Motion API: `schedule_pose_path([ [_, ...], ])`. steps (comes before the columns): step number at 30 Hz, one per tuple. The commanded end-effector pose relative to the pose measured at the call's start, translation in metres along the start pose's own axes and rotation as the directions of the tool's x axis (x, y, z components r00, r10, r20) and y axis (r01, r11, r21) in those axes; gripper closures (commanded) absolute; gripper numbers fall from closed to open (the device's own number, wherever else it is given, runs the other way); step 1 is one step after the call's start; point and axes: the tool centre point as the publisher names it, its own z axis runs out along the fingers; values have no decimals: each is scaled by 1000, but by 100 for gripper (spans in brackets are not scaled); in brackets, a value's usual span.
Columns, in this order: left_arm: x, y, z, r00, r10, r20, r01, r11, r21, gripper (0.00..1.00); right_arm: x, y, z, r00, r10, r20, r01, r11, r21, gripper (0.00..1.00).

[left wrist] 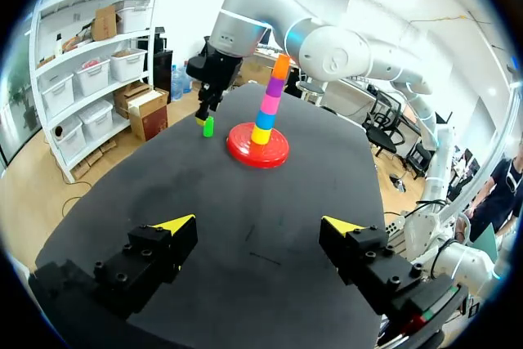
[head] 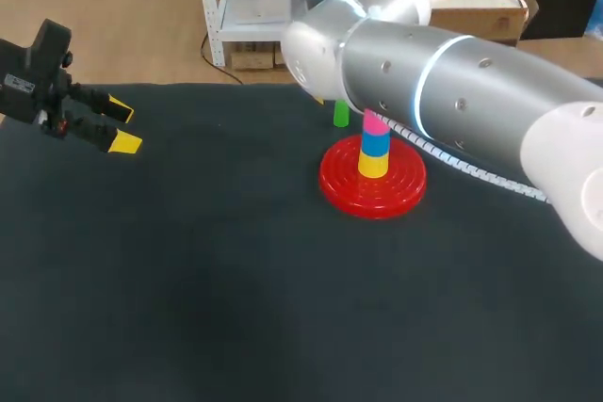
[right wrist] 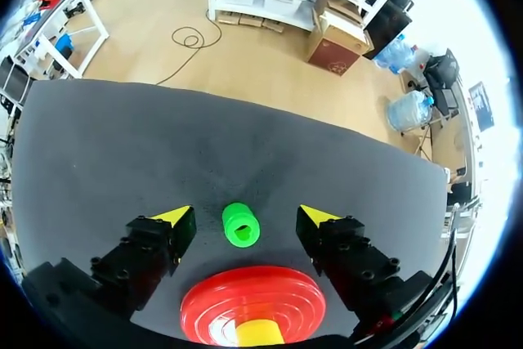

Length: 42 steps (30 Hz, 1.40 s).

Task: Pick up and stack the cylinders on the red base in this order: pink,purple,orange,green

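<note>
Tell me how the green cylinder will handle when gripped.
Green cylinder looks like hard hollow plastic, so probably stiff and light. Standing upright and narrow, it may tip if one finger of the open right gripper touches first. Tipped, it would likely roll.

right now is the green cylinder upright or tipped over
Upright: the green cylinder stands on end on the table beside the red base, not yet stacked.

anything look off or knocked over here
Nothing toppled or damaged. The stack on the red base stands straight; the green cylinder sits apart on the table, just under the open right claw.
</note>
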Motion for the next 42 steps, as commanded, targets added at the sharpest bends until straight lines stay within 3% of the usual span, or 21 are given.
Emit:
schedule_pose_path([
  [1,1,0,0,1000,2,3,-2,1000,0,0,-9,3,8,923,-3,-384,5,1000,5,20],
  [8,1,0,0,1000,2,3,-2,1000,0,0,-7,3,10,920,-2,-392,6,1000,9,18],
  [13,1,0,0,1000,2,3,-2,1000,0,0,-6,1,11,919,3,-394,2,1000,11,25],
  [15,1,0,0,1000,2,3,-2,1000,0,0,-6,0,11,919,6,-394,-2,1000,11,43],
  [17,1,0,0,1000,2,3,-2,1000,0,0,-6,0,11,919,8,-394,-5,1000,9,50],
  [42,1,0,0,1000,2,3,-2,1000,0,0,-4,10,11,917,-14,-398,8,1000,-18,60],
])
